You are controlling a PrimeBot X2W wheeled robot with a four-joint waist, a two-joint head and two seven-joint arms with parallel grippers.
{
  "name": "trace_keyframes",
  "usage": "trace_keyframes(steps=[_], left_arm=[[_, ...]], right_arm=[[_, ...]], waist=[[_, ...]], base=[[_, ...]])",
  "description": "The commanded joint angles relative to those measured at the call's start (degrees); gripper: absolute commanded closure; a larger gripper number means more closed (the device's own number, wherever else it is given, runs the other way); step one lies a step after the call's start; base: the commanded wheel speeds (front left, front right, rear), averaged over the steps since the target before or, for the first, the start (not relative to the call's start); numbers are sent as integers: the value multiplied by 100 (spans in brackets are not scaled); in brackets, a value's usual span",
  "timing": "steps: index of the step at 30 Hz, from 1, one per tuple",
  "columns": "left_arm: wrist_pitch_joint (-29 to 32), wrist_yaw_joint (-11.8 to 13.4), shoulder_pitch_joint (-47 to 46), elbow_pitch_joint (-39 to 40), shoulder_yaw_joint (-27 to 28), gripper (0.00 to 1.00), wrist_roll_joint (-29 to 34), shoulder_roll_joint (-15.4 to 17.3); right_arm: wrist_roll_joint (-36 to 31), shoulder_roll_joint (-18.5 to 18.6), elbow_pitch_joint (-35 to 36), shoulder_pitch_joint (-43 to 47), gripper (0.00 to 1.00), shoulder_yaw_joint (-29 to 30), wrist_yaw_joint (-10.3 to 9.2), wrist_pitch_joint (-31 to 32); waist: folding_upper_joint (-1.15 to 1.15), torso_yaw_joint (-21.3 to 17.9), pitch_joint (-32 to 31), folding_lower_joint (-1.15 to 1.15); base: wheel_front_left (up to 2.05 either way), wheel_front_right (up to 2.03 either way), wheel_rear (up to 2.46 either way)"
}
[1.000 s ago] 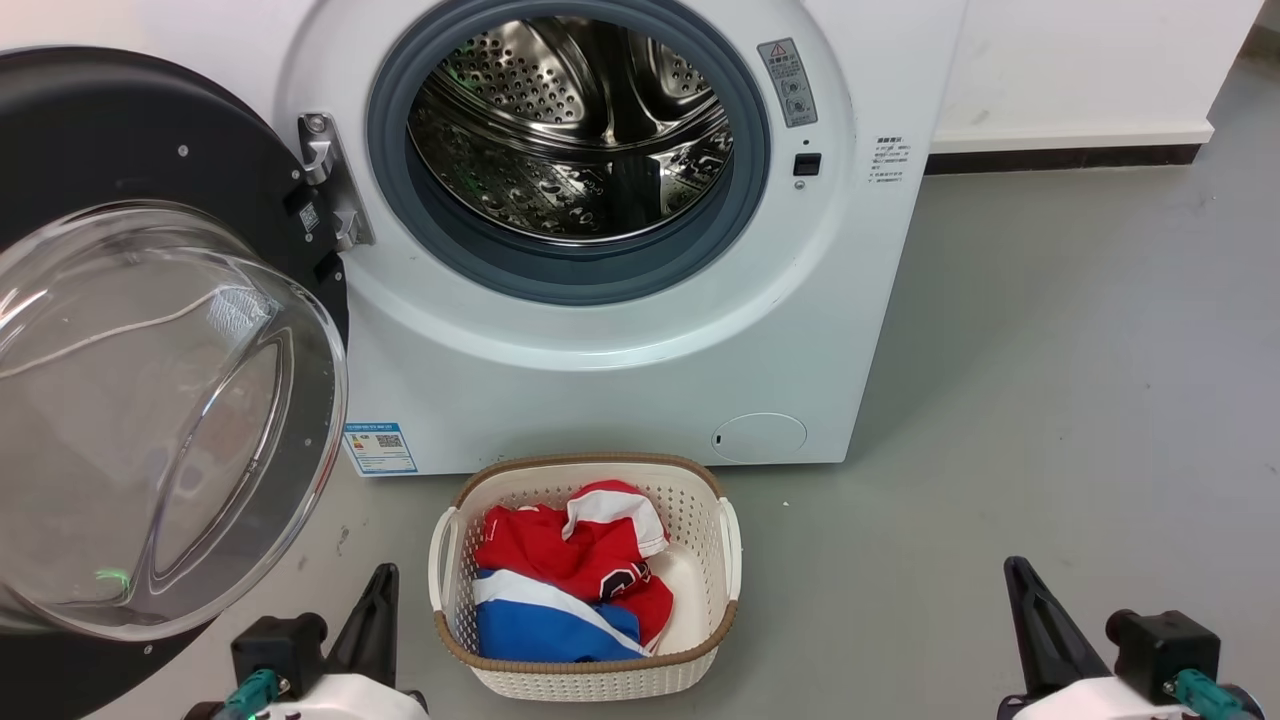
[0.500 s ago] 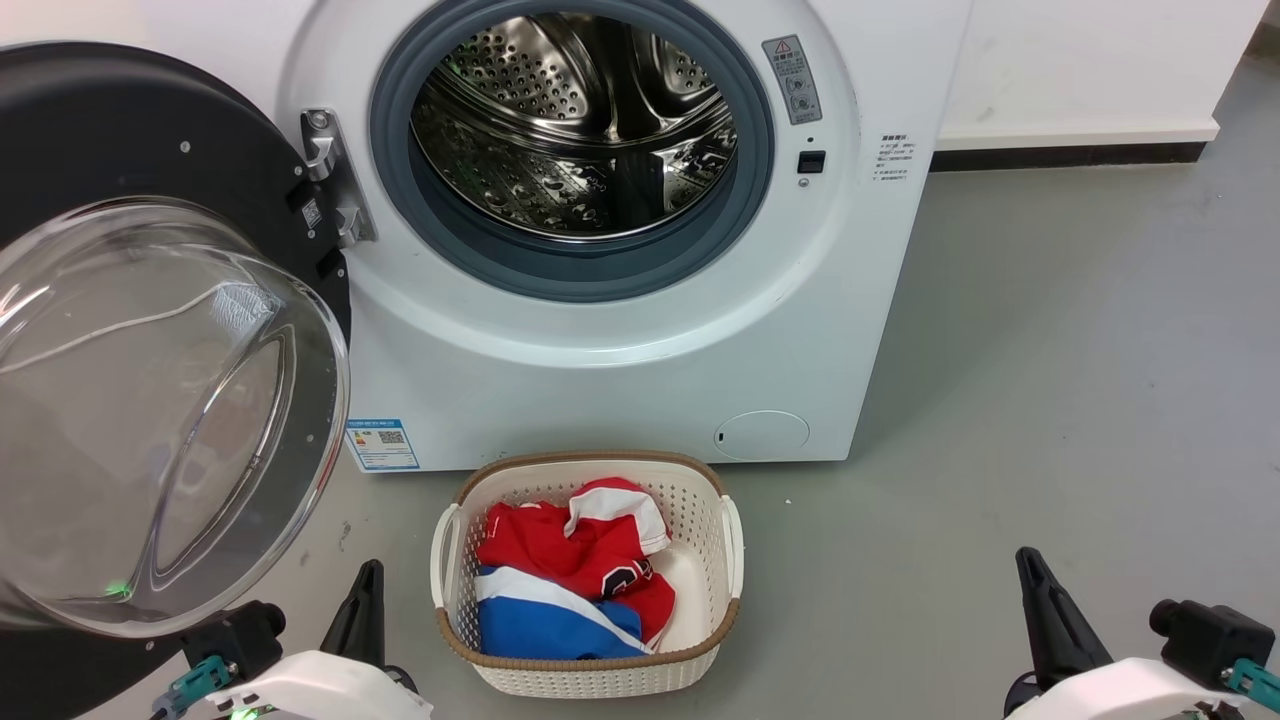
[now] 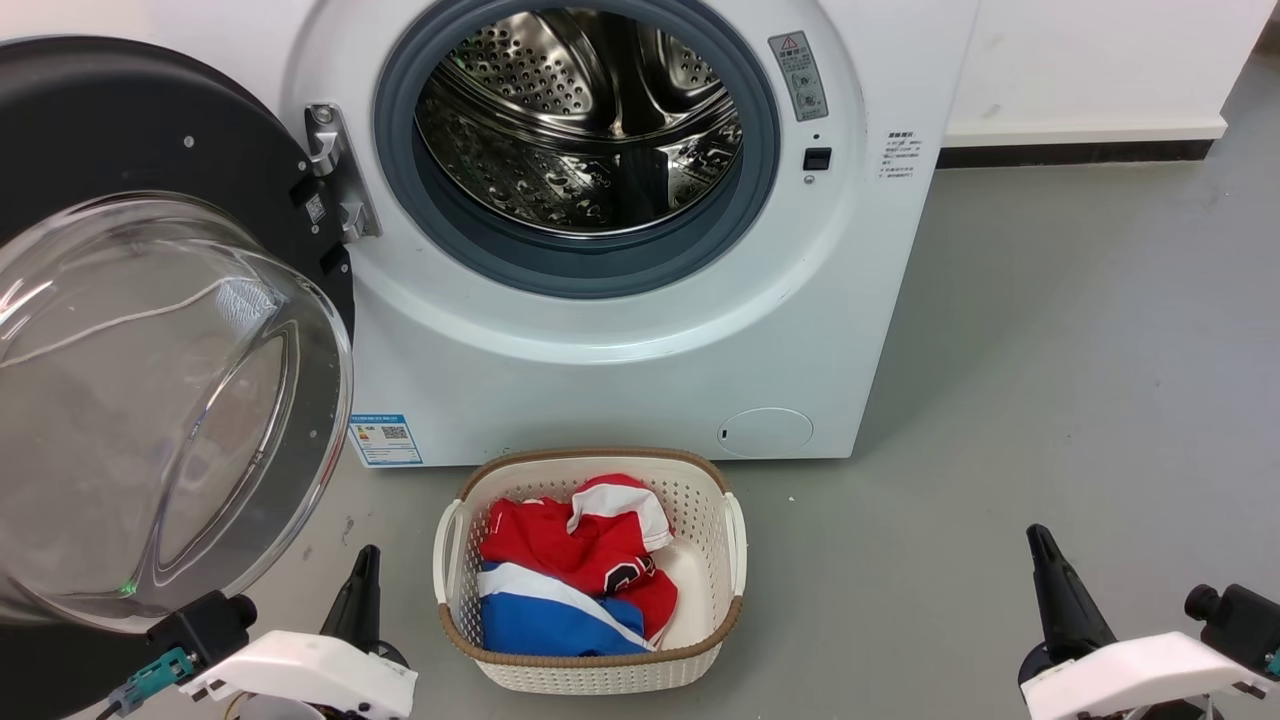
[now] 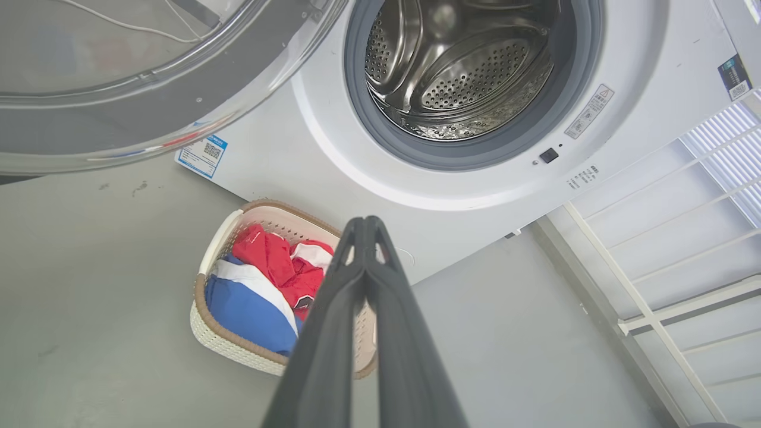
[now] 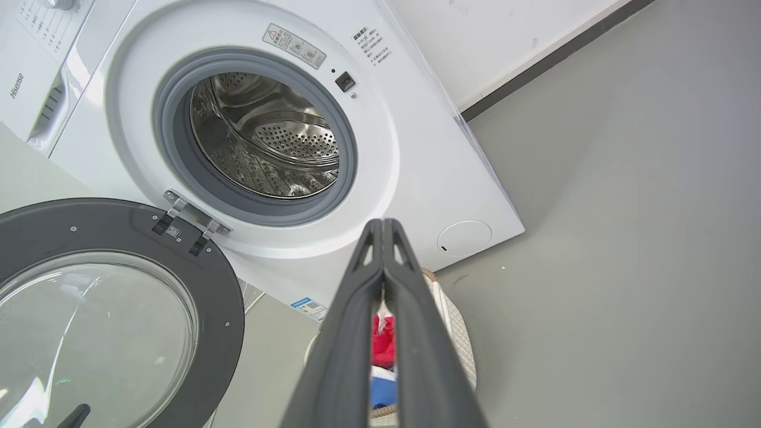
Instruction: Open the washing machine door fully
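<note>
Grey floor; washing machine door hangs wide off the drum, likely why left claw and right claw rest low, pinched together, empty.

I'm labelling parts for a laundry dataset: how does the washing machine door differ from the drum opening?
The washing machine door has a black frame; the drum opening is ringed by a grey gasket. The door's centre is a glass bowl bulging outward; the opening recedes into a perforated steel drum. The door hangs swung out on its hinge, at the head view's left; the opening sits fixed in the machine's white front. Both are round.
</note>
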State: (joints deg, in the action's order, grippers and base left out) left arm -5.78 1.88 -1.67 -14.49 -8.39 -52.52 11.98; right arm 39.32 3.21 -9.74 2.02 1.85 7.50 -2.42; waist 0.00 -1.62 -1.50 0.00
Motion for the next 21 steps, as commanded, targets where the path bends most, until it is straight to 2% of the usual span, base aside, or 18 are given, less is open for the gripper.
trace_keyframes(steps=[1, 21], left_arm=[[50, -68, -188, 74, 109, 100, -190, -13], [389, -321, -281, 72, 509, 100, -1271, -269]], right_arm=[[266, 41, 37, -173, 100, 27, 0, 35], [1734, 50, -90, -375, 100, 118, 0, 249]], waist=[[0, 3, 3, 0], [0, 37, 38, 0]], base=[[0, 0, 0], [0, 0, 0]])
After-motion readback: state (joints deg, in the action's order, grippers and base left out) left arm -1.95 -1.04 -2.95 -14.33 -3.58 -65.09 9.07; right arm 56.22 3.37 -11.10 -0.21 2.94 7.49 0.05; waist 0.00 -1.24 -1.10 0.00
